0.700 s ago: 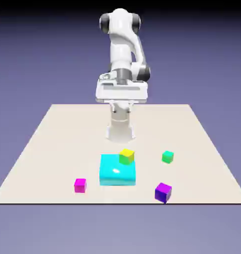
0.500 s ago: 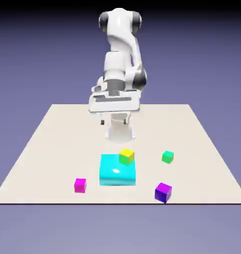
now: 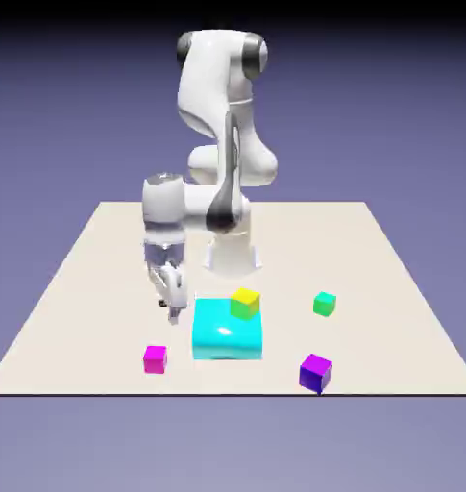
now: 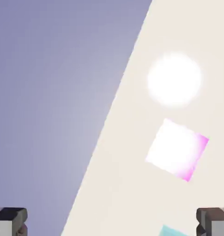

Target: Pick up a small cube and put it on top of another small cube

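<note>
The end effector (image 3: 169,312) is open, its fingertips wide apart with nothing between them in the hand view. It hangs above the surface (image 3: 92,288), toward the exterior view's left, and the arm (image 3: 227,135) bends over to that side.

The pink cube (image 3: 155,360) lies on the surface near its front edge, to the left of the cyan block (image 3: 227,341) in the exterior view and apart from it. In the hand view the cube sits right of the middle, turned at an angle, its top washed out to white with pink at one side. A round white glare spot (image 4: 174,79) shows on the surface above it, and a corner of the cyan block at the bottom edge.

The yellow cube (image 3: 245,304) overlaps the block's far right part in the exterior view; whether it touches the block I cannot tell. Farther right are the green cube (image 3: 324,305) and, nearer the front edge, the purple cube (image 3: 315,374).
</note>
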You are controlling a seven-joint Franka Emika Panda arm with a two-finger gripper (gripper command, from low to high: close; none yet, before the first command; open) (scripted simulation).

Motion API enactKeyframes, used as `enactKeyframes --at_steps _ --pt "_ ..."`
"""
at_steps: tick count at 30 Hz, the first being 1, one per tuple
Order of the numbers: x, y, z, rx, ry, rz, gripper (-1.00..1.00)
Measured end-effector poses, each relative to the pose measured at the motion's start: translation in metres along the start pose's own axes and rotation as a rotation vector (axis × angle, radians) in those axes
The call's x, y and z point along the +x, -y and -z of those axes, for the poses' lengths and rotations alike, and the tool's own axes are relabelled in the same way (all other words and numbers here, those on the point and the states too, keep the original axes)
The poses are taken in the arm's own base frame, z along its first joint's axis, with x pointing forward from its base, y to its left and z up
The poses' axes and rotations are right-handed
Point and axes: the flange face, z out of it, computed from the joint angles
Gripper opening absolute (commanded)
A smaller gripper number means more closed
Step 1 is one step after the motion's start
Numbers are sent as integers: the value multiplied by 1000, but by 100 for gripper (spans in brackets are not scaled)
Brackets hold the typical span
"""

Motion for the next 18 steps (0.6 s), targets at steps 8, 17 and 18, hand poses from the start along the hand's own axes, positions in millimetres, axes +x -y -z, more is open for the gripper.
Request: enactKeyframes --at_steps 8,17,18 --pt "33 5 -87 -107 -46 -257 0" --pt "32 8 -62 -106 -45 -257 -100" --pt "31 8 -49 -107 -45 -258 -100"
